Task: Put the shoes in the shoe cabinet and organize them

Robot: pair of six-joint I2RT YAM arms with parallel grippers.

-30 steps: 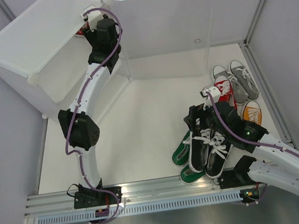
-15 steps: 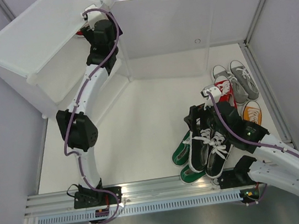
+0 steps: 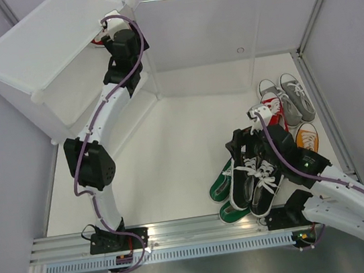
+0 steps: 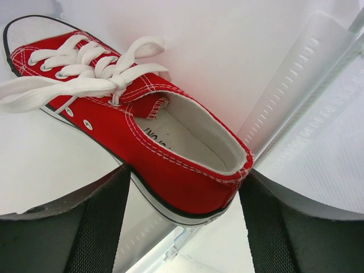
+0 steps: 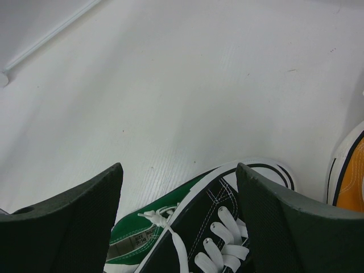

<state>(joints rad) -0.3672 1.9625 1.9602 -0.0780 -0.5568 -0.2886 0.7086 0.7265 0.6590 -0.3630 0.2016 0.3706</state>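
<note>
Item: white translucent plastic shoe cabinet (image 3: pixel 35 58), back left corner, clear hinged door panel (image 3: pixel 202 38) swung open.

Item: red canvas lace-up sneaker (image 4: pixel 142 136), white laces, lying on a shelf inside the cabinet. From overhead only a sliver of red shows past the left arm. The left wrist view shows the whole shoe, its heel between the fingers (image 4: pixel 96 222) of the left gripper (image 4: pixel 185 187). These stand wide, one at each side of the heel; whether they press it cannot be told. Dark print on the insole is not legible.

Item: right gripper (image 5: pixel 179 170), jaws spread wide and holding nothing, above the toe of a black canvas sneaker (image 5: pixel 227 227) that overlaps a green canvas sneaker (image 5: pixel 142 239). The green insole's label is too small to read.

Overhead: second red sneaker (image 3: pixel 271 107), grey pair (image 3: pixel 292 97) and orange sneaker (image 3: pixel 306 138) on the white table (image 3: pixel 170 151).
</note>
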